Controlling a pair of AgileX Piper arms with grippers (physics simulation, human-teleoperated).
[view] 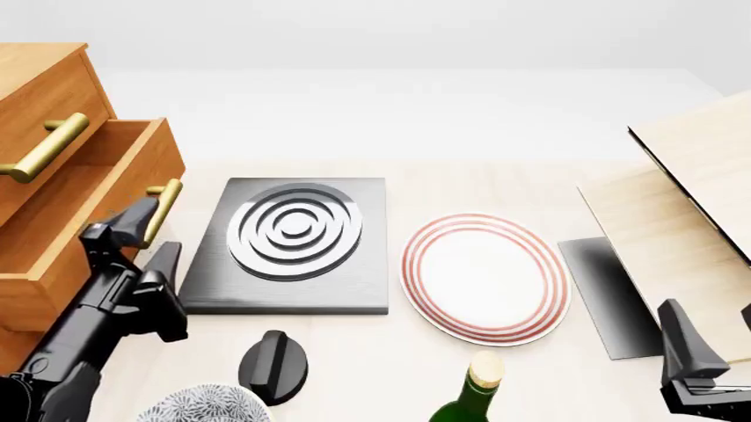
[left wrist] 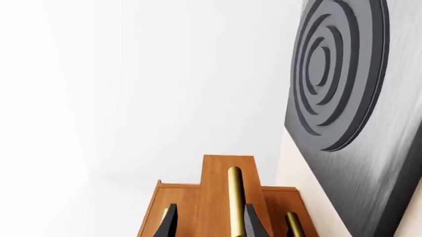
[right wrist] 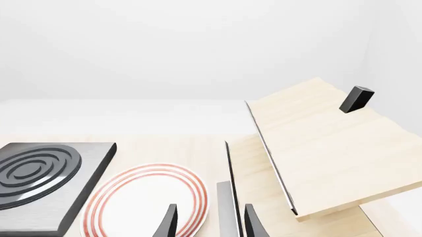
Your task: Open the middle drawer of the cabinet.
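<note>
Only front view: middle drawer (view: 88,207) out of cabinet (view: 41,88).

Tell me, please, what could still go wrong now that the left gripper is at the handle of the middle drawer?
1. The left gripper straddles the brass handle, but a firm clamp is not evident; it might slip off during further pulling.
2. The middle drawer already juts well out of the cabinet; pulling on could run it off its guides.
3. The black ringed slab lies close beside the arm, which might knock it.
</note>
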